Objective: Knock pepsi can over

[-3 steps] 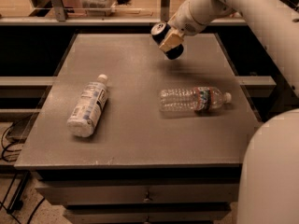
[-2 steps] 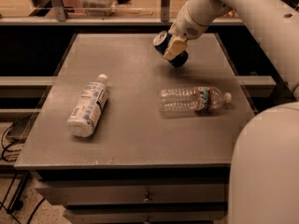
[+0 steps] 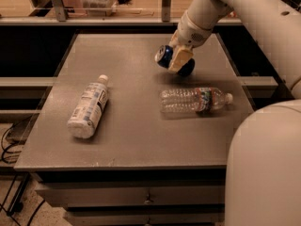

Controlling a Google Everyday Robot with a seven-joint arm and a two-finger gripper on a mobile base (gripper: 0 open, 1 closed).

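Note:
The pepsi can [image 3: 164,55] is dark blue with a silver top. It is tipped on its side at the back right of the table top [image 3: 131,126], with its top facing left. My gripper [image 3: 178,63] reaches down from the upper right and is opening around the can. One cream finger [image 3: 180,59] lies across the can's middle; the other is hidden behind it. The can's blue bottom end [image 3: 187,69] shows to the right of the finger, low over the table.
A clear plastic water bottle [image 3: 195,100] lies on its side just in front of the can. A white-labelled bottle [image 3: 89,108] lies at the left. My arm and body [image 3: 263,164] fill the right side. A shelf rail [image 3: 94,20] runs behind the table.
My gripper and the can have moved together toward the front and a little right, lower over the table and closer to the water bottle. Both bottles have stayed put.

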